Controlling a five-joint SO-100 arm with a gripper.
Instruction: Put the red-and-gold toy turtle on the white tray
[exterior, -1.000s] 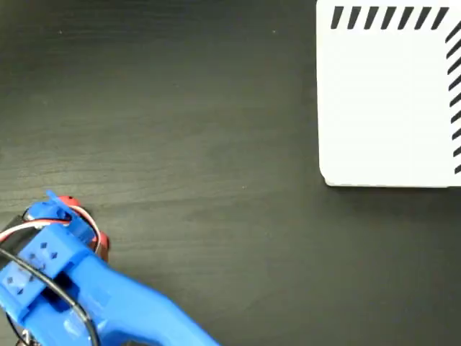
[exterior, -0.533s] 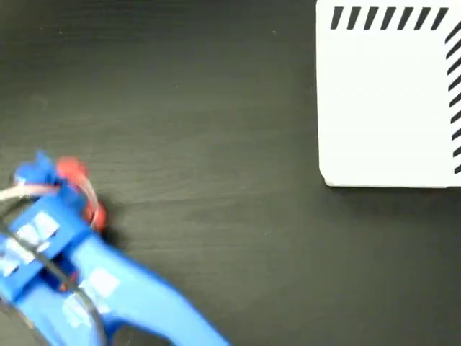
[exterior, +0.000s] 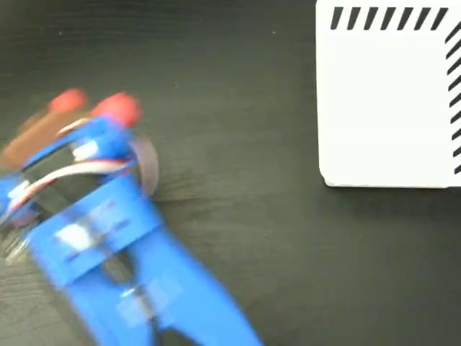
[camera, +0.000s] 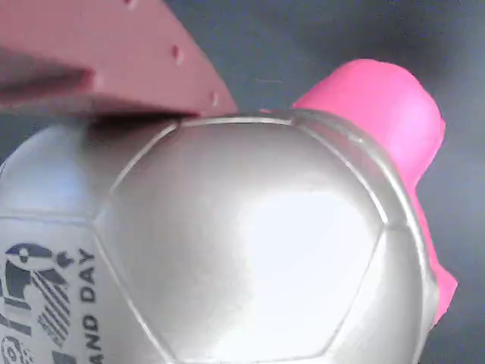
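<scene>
Far left of the white tray (exterior: 389,101), the blue gripper (exterior: 86,126) is clamped on the red-and-gold toy turtle (camera: 227,243) — red feet poking out above it, well apart from the tray. It looks soft and light, its shell glossy and likely slippery; best held across the dome. Since a second ago, the arm has swung upward and rightward over the dark bench (exterior: 238,238) — now blurred.

dark wood-grain table (exterior: 238,238), white tray (exterior: 389,108) on it
</scene>
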